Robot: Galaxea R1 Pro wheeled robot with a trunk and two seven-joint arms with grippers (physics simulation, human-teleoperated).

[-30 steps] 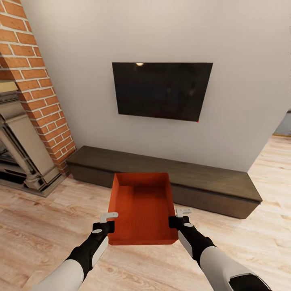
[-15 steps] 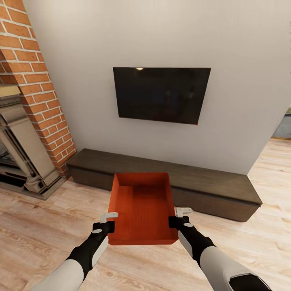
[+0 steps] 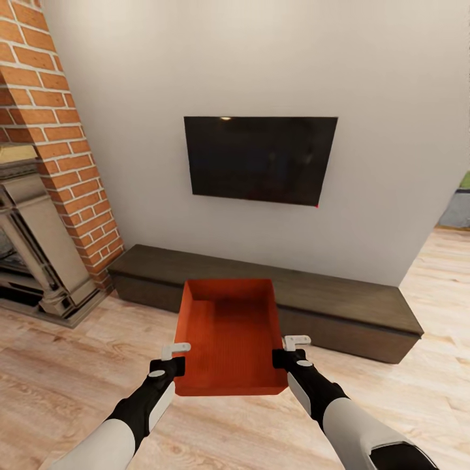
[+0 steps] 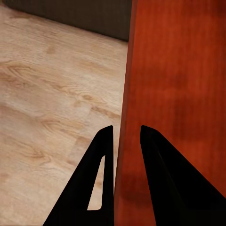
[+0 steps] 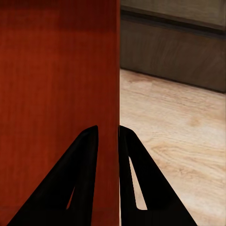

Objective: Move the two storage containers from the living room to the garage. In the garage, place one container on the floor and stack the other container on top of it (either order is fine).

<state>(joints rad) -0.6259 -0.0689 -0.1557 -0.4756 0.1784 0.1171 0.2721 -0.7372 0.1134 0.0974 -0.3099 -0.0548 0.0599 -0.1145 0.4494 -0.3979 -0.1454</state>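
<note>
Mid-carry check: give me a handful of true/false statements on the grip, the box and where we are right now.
1. Both grippers, left and right, clamp walls of the storage container. True.
2. The container is empty. True.
3. The container rests on the bench. False: it is held in front of it, above the wood floor.
4. We are in the garage. False: brick fireplace and wall TV are ahead.

Living room of a home. Wall-mounted black TV (image 3: 261,160) on a plain white wall (image 3: 378,98); long dark low bench (image 3: 326,300) beneath it; red brick fireplace (image 3: 49,163) alongside; light wood-plank floor (image 3: 65,365) throughout.
</note>
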